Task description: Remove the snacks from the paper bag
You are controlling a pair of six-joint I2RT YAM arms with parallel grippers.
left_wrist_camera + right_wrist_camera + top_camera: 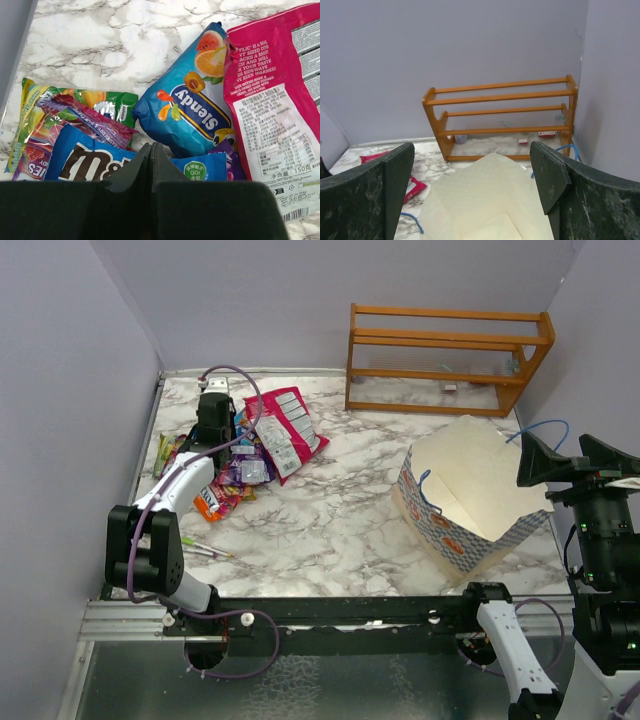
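Observation:
The snacks (245, 460) lie in a pile on the marble table at the left: a red-pink packet (287, 430), also in the left wrist view (275, 100), a blue candy bag (185, 115), a blue chocolate packet (85, 160), and green (100, 102) and purple (90, 122) wrappers. My left gripper (218, 425) hovers over the pile, shut and empty (151, 146). The paper bag (470, 500) stands at the right, mouth open, its cream inside (490, 200) showing no packets. My right gripper (568, 458) is open and empty above the bag's near right rim (472, 170).
An orange wooden rack (445, 355) stands against the back wall behind the bag, also in the right wrist view (500, 120). Thin pens (205, 550) lie near the left arm's base. Grey walls close in the left, back and right sides.

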